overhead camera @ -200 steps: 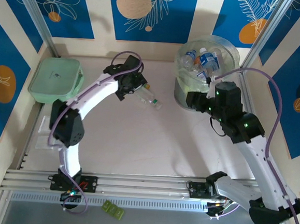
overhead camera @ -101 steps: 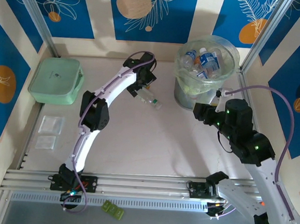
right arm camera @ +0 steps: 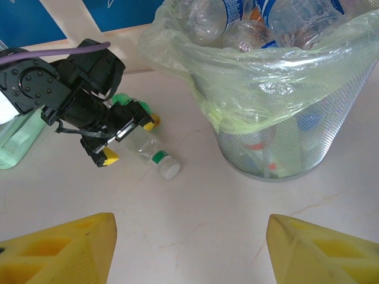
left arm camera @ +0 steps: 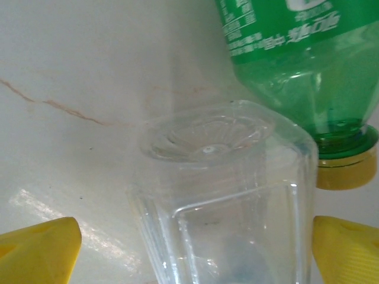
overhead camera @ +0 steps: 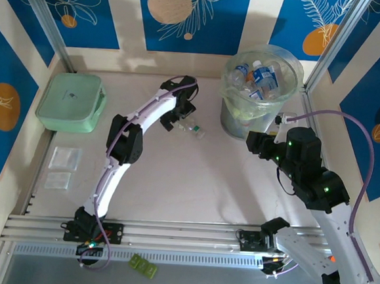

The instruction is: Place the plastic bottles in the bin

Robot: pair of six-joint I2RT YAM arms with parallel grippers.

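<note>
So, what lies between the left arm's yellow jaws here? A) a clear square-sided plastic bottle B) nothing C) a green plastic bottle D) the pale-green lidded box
A: the left wrist view shows the clear square-sided plastic bottle lying on the table between the two yellow jaws.

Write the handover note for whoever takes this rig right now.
Left gripper: open, fingers either side of the clear bottle lying on the table, not yet closed on it.
Right gripper: open, empty, near the bin.
Done: several bottles are in the bin.
Left to do: the clear bottle and the green bottle with a yellow cap beside it, both on the table.
</note>
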